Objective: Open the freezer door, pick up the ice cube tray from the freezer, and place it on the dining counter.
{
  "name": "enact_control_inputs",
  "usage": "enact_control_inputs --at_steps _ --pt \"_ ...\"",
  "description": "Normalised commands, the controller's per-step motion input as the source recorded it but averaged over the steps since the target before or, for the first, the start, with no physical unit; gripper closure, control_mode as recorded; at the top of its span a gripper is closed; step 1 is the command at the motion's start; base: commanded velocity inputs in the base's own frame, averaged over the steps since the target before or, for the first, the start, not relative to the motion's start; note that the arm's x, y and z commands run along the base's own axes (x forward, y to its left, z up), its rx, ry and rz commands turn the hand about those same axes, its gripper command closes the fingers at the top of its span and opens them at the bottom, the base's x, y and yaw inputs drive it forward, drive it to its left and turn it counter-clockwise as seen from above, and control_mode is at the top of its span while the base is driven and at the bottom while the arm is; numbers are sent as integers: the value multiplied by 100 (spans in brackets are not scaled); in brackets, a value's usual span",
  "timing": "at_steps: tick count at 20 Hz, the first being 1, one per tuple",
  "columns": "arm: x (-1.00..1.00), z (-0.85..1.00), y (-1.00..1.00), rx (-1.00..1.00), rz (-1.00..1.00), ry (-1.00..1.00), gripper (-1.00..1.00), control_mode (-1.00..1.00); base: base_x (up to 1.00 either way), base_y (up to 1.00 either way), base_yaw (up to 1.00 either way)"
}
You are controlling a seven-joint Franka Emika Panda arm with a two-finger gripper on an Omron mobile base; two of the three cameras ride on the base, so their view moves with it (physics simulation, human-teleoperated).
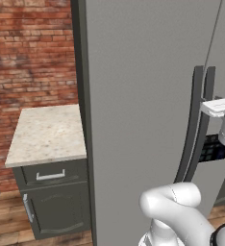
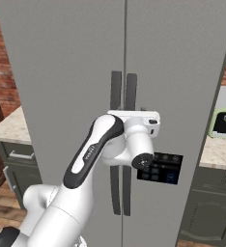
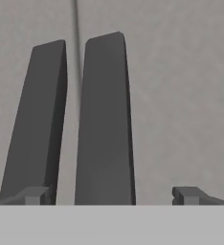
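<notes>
Our claw [image 3: 112, 195] stands spread apart around the dispenser door's handle [image 3: 106, 119], which is the freezer door's handle [image 3: 35, 119]; closing here, we grip the correct side.

Freezer [image 1: 148, 96] upright across the centre and right of the left base frame, doors shut. Freezer door [image 2: 66, 72] with dispenser panel on the right half of the right base frame, its neighbour to the left. Two handles [image 3: 104, 119] side by side along the seam. Gripper [image 3: 111, 195] directly before them, straddling one handle. Worktop [image 1: 47, 134] at left, against the brick wall [image 1: 30, 53].
</notes>
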Motion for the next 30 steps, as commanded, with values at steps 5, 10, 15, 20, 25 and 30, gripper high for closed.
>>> enact_control_inputs --at_steps 5,10,15,20,25,30 --pt "10 0 2 0 0 0 -100 -100 0 0 0" --pt "19 0 -8 0 0 0 -100 -100 0 0 0" --pt "8 0 -12 0 0 0 -100 -100 0 0 0" --pt "8 0 -3 0 0 0 -100 -100 0 0 0" --pt "12 0 0 0 0 0 -100 -100 0 0 0" --pt "3 0 8 0 0 0 -100 -100 0 0 0"
